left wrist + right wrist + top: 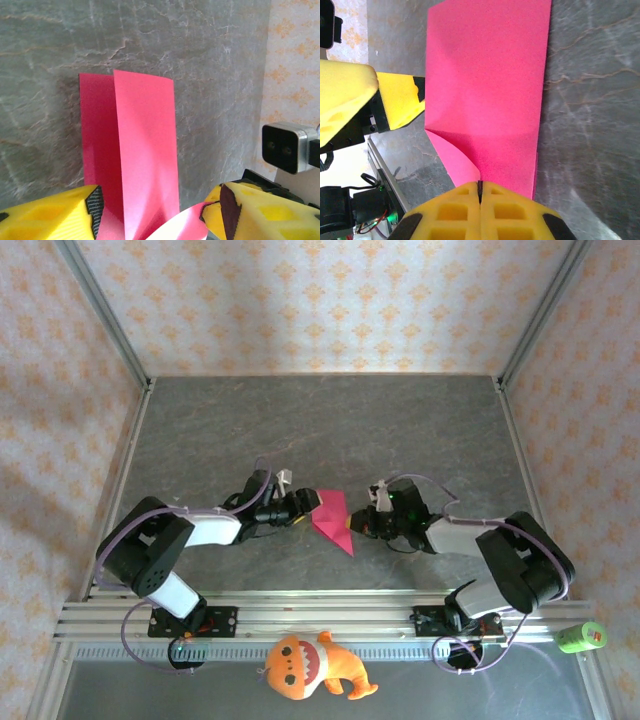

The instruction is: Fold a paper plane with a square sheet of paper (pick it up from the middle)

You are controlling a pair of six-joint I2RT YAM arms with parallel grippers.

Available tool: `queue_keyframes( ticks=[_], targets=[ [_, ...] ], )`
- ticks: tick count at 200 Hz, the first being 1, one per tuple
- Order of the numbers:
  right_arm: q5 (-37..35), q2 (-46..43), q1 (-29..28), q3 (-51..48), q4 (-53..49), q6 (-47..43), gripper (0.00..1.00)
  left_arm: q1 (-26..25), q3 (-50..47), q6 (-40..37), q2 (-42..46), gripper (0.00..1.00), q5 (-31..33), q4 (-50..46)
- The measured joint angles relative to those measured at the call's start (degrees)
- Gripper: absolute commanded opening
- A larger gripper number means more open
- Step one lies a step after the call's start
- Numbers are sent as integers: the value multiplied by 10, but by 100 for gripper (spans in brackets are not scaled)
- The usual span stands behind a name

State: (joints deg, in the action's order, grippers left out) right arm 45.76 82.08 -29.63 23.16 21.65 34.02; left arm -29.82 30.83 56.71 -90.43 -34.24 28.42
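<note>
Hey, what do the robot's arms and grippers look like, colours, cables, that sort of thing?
The left arm and right arm have black joints and white links, with lilac cables looping alongside. The left gripper and right gripper carry chunky yellow fingers moulded with square recesses, plus black ridged pads.

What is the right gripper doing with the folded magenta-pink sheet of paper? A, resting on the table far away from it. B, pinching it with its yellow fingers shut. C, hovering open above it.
B: in the right wrist view the right gripper is closed with no gap on a curled corner of the folded magenta-pink sheet of paper.
</note>
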Motion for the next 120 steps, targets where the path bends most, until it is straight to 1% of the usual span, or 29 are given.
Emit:
queue_keyframes(
  ticks=[32, 58, 96, 106, 111, 120],
  targets=[
    [16, -3, 19, -15, 12, 5, 0, 0, 14, -2, -17, 65, -9, -3],
    [24, -5, 21, -16, 23, 5, 0, -1, 25, -2, -30, 63, -19, -6],
    [37, -22, 28, -32, 45, 9, 0, -2, 54, -12, -45, 64, -17, -23],
    [40, -28, 29, -35, 47, 10, 0, -2, 56, -13, -45, 66, -14, -26],
    [42, -31, 30, -36, 49, 11, 0, -2, 57, -13, -45, 70, -12, -27],
    [45, -36, 31, -37, 52, 12, 0, -2, 57, -12, -44, 73, -5, -31]
  ],
)
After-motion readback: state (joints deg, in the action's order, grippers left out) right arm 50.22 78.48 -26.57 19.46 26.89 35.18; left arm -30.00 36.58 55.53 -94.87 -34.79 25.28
